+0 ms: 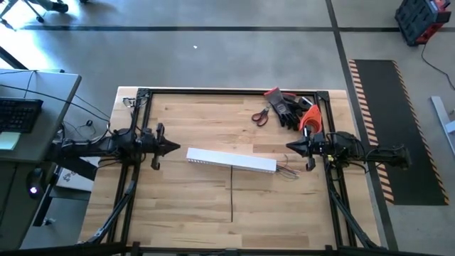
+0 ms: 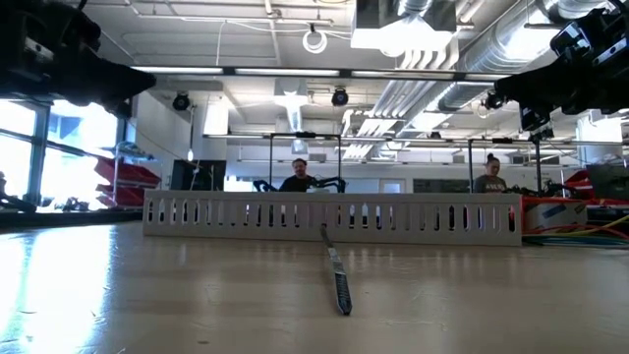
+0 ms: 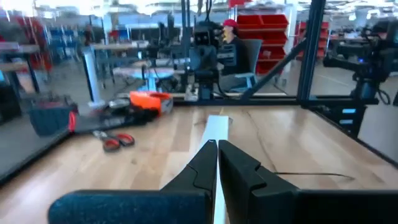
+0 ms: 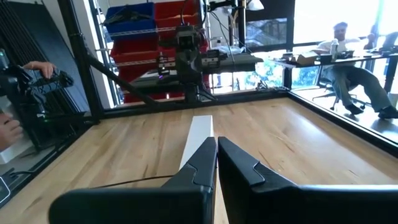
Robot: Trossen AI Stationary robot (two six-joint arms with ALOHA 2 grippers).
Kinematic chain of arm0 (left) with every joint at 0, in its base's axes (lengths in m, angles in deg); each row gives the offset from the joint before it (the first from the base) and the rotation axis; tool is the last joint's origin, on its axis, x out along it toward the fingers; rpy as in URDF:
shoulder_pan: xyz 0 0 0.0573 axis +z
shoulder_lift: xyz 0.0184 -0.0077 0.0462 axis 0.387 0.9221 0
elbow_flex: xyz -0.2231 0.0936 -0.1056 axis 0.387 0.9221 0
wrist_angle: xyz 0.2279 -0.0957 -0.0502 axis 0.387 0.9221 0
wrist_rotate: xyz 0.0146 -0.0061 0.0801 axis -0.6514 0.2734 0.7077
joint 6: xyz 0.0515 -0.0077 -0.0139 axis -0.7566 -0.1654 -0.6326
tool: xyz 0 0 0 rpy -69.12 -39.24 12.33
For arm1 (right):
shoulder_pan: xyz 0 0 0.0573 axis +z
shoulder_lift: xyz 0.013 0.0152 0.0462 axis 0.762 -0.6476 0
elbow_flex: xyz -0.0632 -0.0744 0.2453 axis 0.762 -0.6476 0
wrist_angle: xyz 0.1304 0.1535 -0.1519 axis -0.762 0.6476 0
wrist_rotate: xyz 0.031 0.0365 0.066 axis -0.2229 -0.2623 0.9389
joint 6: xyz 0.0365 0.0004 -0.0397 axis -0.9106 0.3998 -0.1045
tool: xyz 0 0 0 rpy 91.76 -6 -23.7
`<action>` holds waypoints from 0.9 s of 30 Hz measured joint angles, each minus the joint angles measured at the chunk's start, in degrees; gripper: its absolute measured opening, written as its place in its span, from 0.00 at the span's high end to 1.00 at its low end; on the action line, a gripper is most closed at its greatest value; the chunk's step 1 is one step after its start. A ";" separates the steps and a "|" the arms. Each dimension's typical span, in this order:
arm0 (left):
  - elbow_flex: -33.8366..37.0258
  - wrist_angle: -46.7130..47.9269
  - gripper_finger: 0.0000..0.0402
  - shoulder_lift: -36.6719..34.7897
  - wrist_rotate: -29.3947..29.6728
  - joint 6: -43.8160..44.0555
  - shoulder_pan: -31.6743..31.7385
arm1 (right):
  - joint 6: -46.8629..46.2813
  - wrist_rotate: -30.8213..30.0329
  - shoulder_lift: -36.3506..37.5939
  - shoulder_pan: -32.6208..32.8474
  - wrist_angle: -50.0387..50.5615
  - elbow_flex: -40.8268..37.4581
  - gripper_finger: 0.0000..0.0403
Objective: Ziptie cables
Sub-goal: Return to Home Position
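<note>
A workshop with a concrete floor and shelves of red bins surrounds a wooden table [image 1: 185, 206] inside a black frame. People sit at desks beyond it.

A long white slotted cable duct [image 1: 231, 161] lies mid-table. Its long axis runs across from the left arm's side to the right arm's, with the right end skewed slightly toward the front edge.

The left gripper [image 1: 175, 148] hovers just off the duct's left end with its fingers pressed together on nothing. The right gripper [image 1: 288, 146] hangs near the right end, its fingers likewise closed and empty. The two point at each other along the duct.

Black gloves [image 1: 288, 107], an orange tool [image 1: 311, 118] and red-handled scissors [image 1: 260, 116] lie in the far right corner.

Of the cables [image 1: 286, 172], only thin ends show. They splay out of the duct's right end, pointing toward the right arm.

A black zip tie [image 1: 232, 192] lies straight, running from the duct toward the front edge.
</note>
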 joint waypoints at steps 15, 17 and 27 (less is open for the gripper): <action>0.00 -0.12 1.00 -0.13 1.36 -5.58 0.86 | 0.00 -0.12 -0.07 0.00 0.36 0.00 1.00; 0.00 -0.31 1.00 0.07 2.73 -6.34 0.67 | 0.00 -0.12 -0.07 0.00 0.38 0.00 1.00; 0.00 -0.35 1.00 0.43 2.99 -6.35 0.67 | 0.00 -0.12 -0.07 0.00 0.42 0.02 1.00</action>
